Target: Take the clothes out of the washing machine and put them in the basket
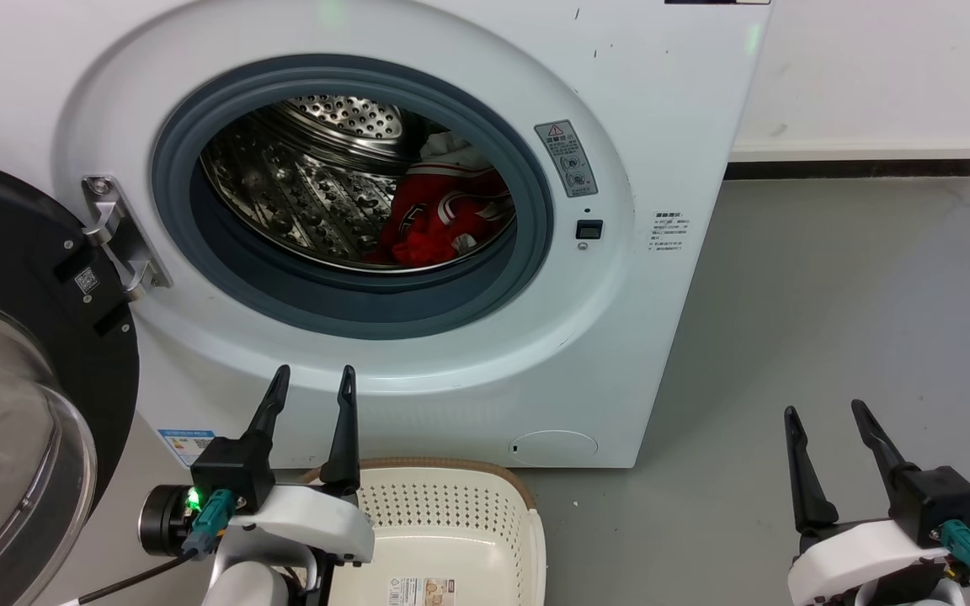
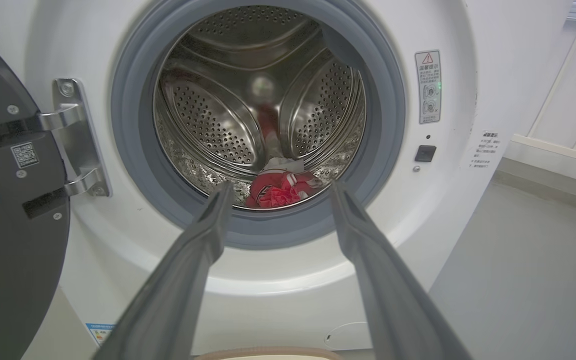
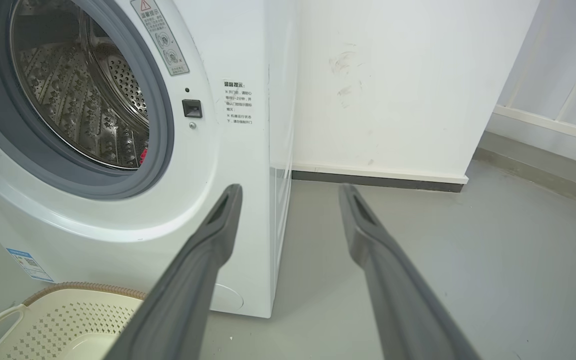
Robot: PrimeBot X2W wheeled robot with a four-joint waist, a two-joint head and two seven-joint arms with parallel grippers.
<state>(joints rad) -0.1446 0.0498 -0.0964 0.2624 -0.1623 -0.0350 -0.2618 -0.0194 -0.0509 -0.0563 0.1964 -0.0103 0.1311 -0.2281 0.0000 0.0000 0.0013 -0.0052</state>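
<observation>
You have the two soft garments, one plain bright red and one red and white with striped bands (image 1: 439,219), lying together as one crumpled heap inside the perforated steel drum (image 1: 308,194) of the large white front-loading washing machine (image 1: 620,337). The heap sits on the drum's bottom, toward the right side and rather far inside. It has no clear long axis, only a slight rise toward the far wall.

Your left gripper (image 1: 315,372) is the nearer one. It hangs in front of the machine, below the grey-rimmed porthole, with its fingers wide apart and nothing between them. In the left wrist view the heap appears exactly between the two fingertips, so this gripper already points at the clothes. I judge that the move must go up, far and a little right, over the grey lip.

Your right gripper (image 1: 825,409) is also wide and holds nothing. It is well apart to the right, over the grey floor (image 1: 830,295) beside the machine.

The small cream plastic basket with the brown woven-look rim (image 1: 527,505) stands on the floor just in front of the machine, beside the left gripper, and holds no garment yet. The black-framed glass door (image 1: 22,252) is swung open at the left. A white wall (image 1: 872,67) closes the room on the far right.
</observation>
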